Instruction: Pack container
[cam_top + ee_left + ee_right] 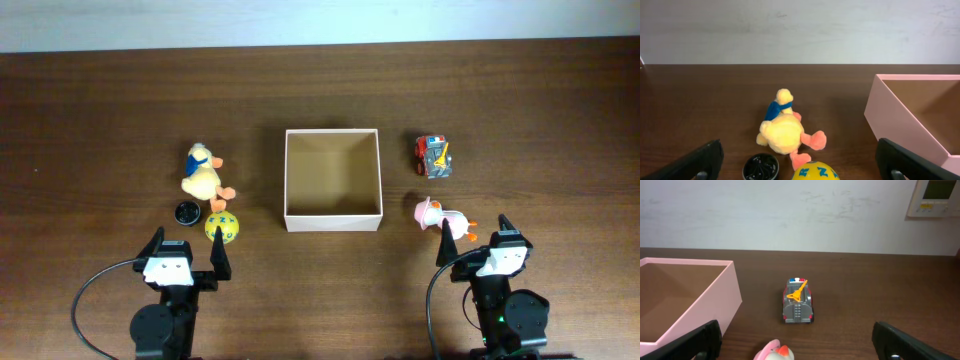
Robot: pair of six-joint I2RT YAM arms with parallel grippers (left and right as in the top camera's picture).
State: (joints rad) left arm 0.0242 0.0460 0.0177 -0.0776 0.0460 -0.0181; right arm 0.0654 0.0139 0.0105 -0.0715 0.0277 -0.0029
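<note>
The container (333,215), a square open box, pale pink outside and tan inside, sits mid-table and holds nothing; its wall shows in the left wrist view (895,122) and the right wrist view (705,312). A yellow plush duck (203,174) (782,131), a yellow ball (222,227) (815,171) and a black round cap (187,212) (760,167) lie left of it. A toy truck (433,156) (798,301) and a pink-and-white duck toy (440,217) (774,352) lie to its right. My left gripper (186,252) (800,165) is open just in front of the ball. My right gripper (474,243) (797,342) is open just in front of the pink duck.
A pale wall runs behind the table's far edge (800,64). A wall panel (935,197) shows at the upper right in the right wrist view.
</note>
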